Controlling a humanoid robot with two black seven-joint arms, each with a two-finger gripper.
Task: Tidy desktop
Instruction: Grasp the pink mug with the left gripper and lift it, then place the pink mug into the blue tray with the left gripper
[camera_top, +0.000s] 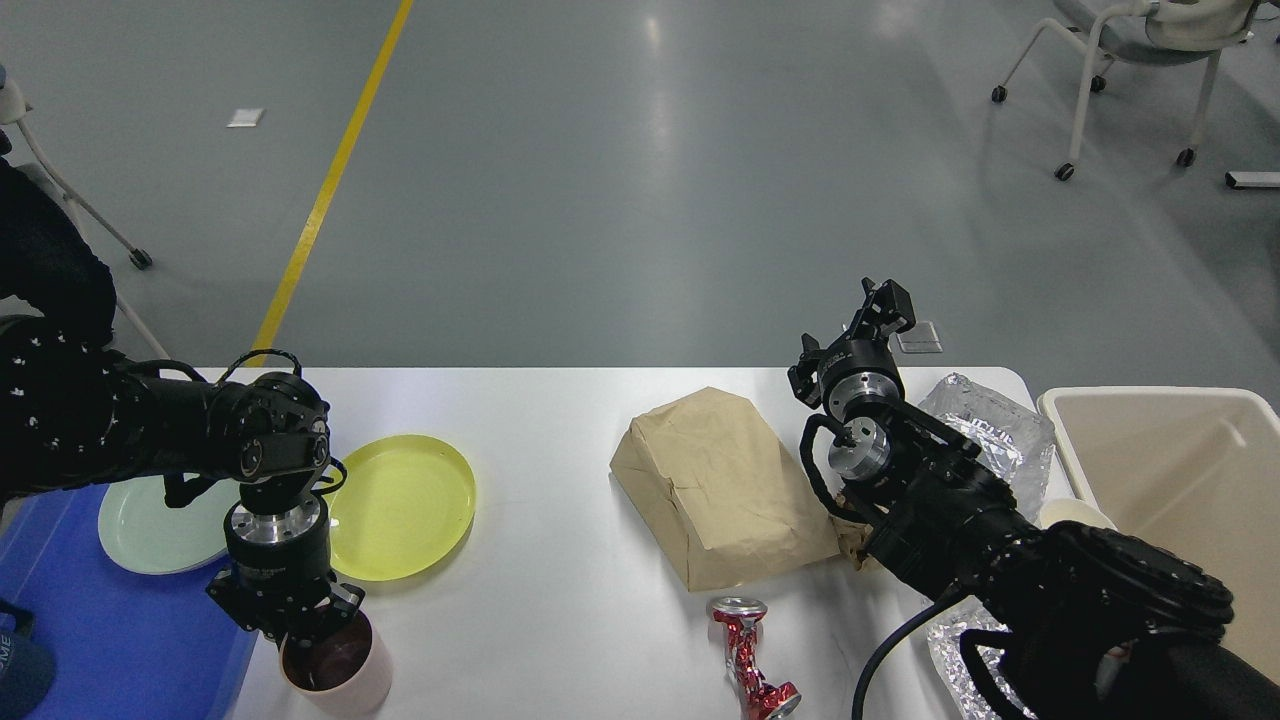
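The white desktop (560, 420) fills the lower half of the head view. My left gripper (297, 628) points down at the front left, its fingers closed on the rim of a pink cup (330, 675) with a dark inside. A yellow plate (405, 505) lies just behind it. A brown paper bag (715, 485) lies in the middle and a crushed red can (745, 660) in front of it. My right gripper (885, 305) is raised above the table's far edge, behind the bag, its fingers open.
A pale green plate (150, 525) rests on a blue tray (120, 620) at the left edge. Crumpled foil (985, 425) lies at the back right, beside a beige bin (1180, 480). A white cup rim (1075, 512) shows behind my right arm. A chair (1130, 60) stands far back.
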